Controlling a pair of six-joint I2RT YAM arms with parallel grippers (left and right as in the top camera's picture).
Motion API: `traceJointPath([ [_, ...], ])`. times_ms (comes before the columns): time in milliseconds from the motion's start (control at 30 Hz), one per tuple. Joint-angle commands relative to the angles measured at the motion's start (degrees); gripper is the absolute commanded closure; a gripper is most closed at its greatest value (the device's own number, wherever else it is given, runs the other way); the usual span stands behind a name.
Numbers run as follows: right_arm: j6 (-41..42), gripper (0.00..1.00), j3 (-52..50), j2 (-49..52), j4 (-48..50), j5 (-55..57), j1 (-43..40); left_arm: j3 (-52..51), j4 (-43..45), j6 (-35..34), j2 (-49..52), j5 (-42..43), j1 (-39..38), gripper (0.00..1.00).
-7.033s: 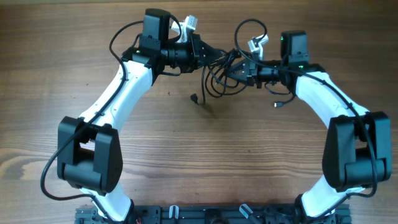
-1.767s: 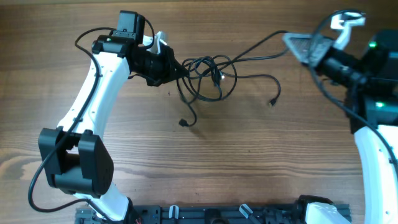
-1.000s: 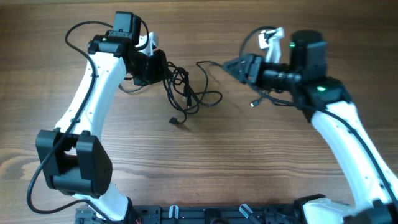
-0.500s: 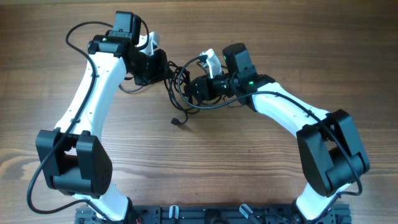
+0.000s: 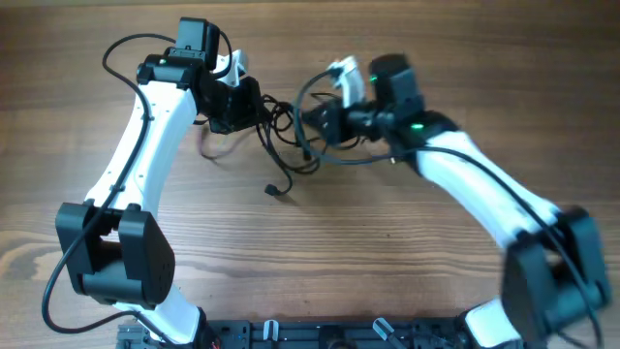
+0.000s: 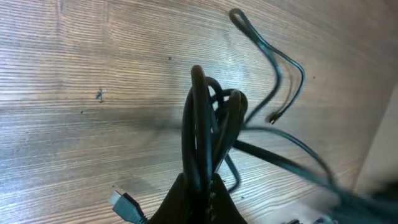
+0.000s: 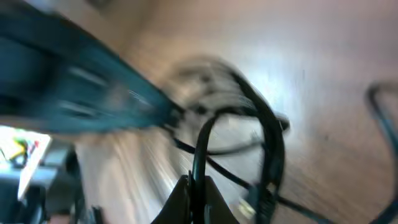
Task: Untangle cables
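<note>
At far centre of brown wooden table (image 5: 387, 242), find tangled thin black flexible cables (image 6: 200, 124). With left gripper (image 6: 199, 190) pinched on bundle and right gripper (image 7: 194, 190) clamped on one loop, separate slowly; avoid cinching knots.

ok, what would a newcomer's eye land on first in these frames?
The tangle of thin black cables, strung between the two arms at the far middle of the brown wooden table. The left fingers pinch a thick bunch of loops, while the right fingers grip one strand in a heavily motion-blurred view. One loose plug end hangs in the air just nearer than the tangle.
</note>
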Motion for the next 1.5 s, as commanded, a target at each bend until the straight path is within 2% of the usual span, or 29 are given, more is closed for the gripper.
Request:
traceJointPath([
  [0,5.11,0.96,1.05,-15.50,-1.46,-4.50,-5.53,-0.04,-1.07,0.68,-0.04,1.03,-0.13,0.96],
  [133,7.65,0.96,1.05,-27.04,-1.57,-12.63,-13.03,-0.04,-1.11,0.46,-0.04,1.01,-0.13,0.96],
  [267,16.09,0.96,1.05,-34.49,-0.04,-20.87,-24.85,-0.04,-1.53,0.48,-0.04,1.01,-0.13,0.96],
  [367,28.20,0.96,1.05,-35.10,9.05,-31.67,-32.87,-0.09,-1.73,0.48,-0.04,1.01,-0.13,0.96],
  [467,50.10,0.96,1.05,-32.39,28.68,-40.37,-42.14,-0.13,-1.70,0.48,-0.04,0.83,-0.13,0.96],
  [500,50.10,0.96,1.03,-31.32,28.92,-39.85,-44.06,-0.13,-1.70,0.52,-0.04,0.59,-0.13,0.96],
  [600,43.76,0.96,1.03,-25.83,24.11,-38.34,-47.36,-0.13,-1.68,0.52,-0.04,0.59,-0.13,0.96],
  [700,32.81,0.96,1.03,-17.73,11.37,-37.16,-46.95,-0.13,-1.49,0.55,-0.04,0.61,-0.13,0.96],
  [800,20.83,0.96,1.03,-7.26,-3.82,-30.38,-45.66,-0.13,-0.09,0.55,-0.04,0.63,-0.13,0.96],
  [967,9.86,0.95,1.03,-2.45,-14.32,-22.25,-41.27,-0.13,4.63,0.81,-0.09,1.55,-0.11,0.96],
  [1033,6.80,0.92,1.03,-2.47,-17.46,-19.80,-39.01,-0.11,7.19,1.01,-0.42,4.24,0.07,0.96],
  [1067,5.60,0.81,1.03,-2.47,-18.49,-18.84,-37.40,-0.11,9.68,1.01,-0.87,8.04,0.42,0.96],
  [1133,5.07,0.53,1.03,-2.47,-19.30,-18.36,-33.51,-0.11,16.61,0.94,-2.40,18.93,1.51,0.96],
  [1167,5.09,0.46,1.05,-2.49,-19.10,-18.36,-31.41,-0.11,20.76,0.81,-3.48,25.53,2.21,0.96],
  [1267,5.03,0.38,1.05,-3.17,-18.99,-15.78,-27.89,-0.11,26.47,-1.77,-4.92,36.28,4.11,0.96],
  [1367,3.37,0.21,1.05,-6.84,-19.98,-3.72,-24.98,-0.11,31.80,-7.08,-5.03,44.78,6.64,0.96],
  [1467,-1.29,0.15,1.05,-11.45,-22.34,3.85,-23.85,-0.11,39.78,-13.73,-5.03,49.92,8.22,0.96],
])
